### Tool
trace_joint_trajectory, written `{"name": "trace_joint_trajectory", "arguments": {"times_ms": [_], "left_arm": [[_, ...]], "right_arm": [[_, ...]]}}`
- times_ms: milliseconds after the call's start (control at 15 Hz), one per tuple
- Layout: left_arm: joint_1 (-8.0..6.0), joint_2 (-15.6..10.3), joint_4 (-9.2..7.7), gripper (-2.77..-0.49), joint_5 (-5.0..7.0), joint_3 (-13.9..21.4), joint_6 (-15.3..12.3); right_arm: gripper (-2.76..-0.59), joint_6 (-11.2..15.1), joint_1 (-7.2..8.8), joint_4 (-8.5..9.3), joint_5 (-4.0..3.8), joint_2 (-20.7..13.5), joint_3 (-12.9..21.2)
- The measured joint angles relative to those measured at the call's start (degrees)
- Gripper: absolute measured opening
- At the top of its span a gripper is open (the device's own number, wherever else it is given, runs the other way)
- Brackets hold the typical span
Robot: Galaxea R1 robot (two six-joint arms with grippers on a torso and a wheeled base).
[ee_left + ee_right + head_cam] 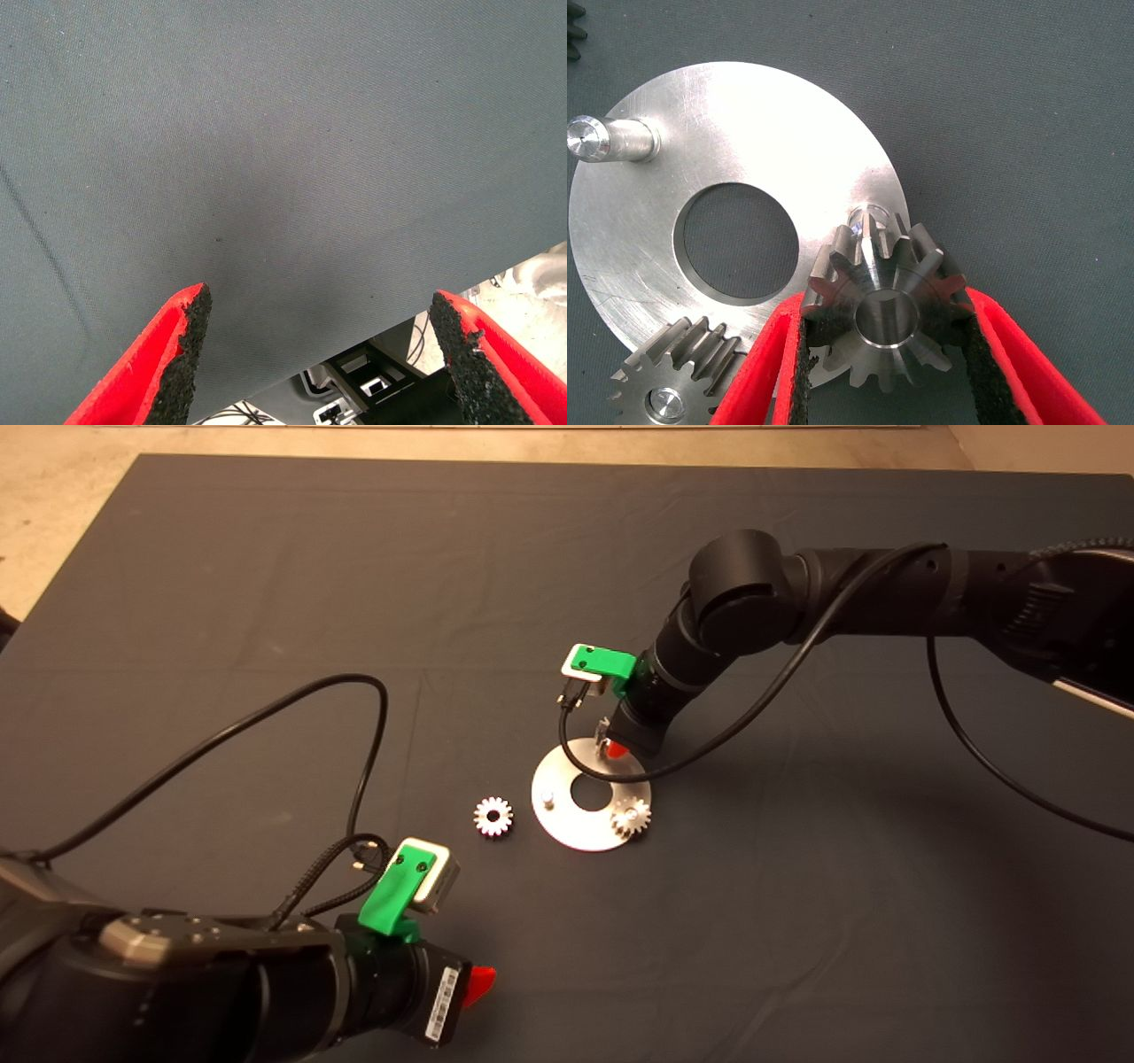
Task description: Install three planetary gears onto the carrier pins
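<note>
Your right gripper [884, 372] held a gear [888, 312] just over a bare pin [866, 216] on the disc [744, 115]. One gear [678, 381] sat on its pin. One gear [493, 816] lay on the table. Your left gripper [319, 354] waited, half open.

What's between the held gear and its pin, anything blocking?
Nothing visible. The right gripper holds a gear just over the bare pin, whose base shows past the gear's teeth, bore not yet on it. The seated gear and the other bare pin stand clear on the disc.
</note>
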Motion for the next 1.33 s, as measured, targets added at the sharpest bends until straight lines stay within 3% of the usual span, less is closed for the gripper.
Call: {"name": "trace_joint_trajectory", "arguments": {"times_ms": [1333], "left_arm": [[0.0, 0.0, -0.02, -1.51, -0.36, 0.0, 0.0]], "right_arm": [[-2.34, 0.0, 0.02, 0.6, -0.34, 0.5, 0.0]]}}
